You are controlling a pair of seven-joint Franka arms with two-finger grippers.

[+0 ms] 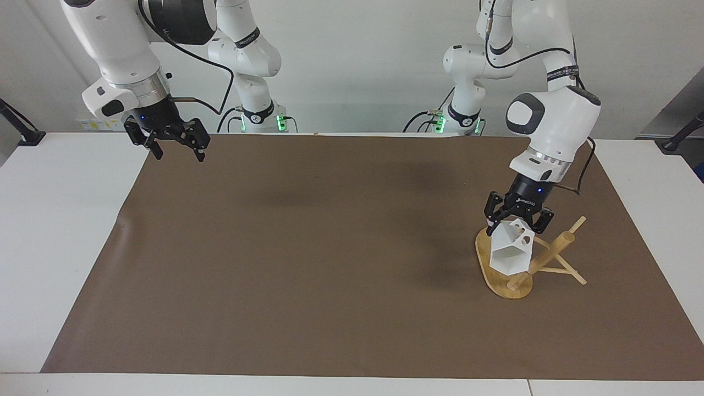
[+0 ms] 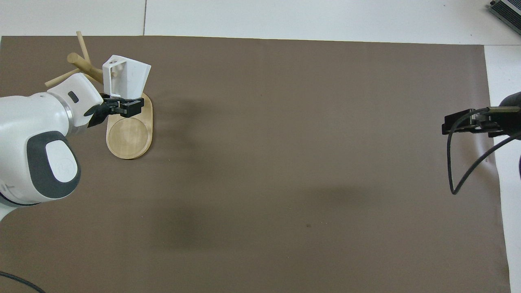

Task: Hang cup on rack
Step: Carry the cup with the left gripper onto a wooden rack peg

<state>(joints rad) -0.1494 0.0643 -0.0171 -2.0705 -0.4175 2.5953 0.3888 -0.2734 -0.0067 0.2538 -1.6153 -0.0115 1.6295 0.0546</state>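
The left gripper (image 1: 517, 219) has its fingers clamped on the cup (image 1: 511, 251), holding it tilted over the rack (image 1: 498, 275) base so the handle can meet a peg; the right gripper (image 1: 175, 150) waits with fingers spread, empty, over the table (image 1: 33, 231) edge

Rack (image 1: 509, 275) on brown mat (image 1: 330, 247), toward left arm's end of table (image 1: 55, 220). Cup (image 1: 511, 250) over rack base, against a peg.
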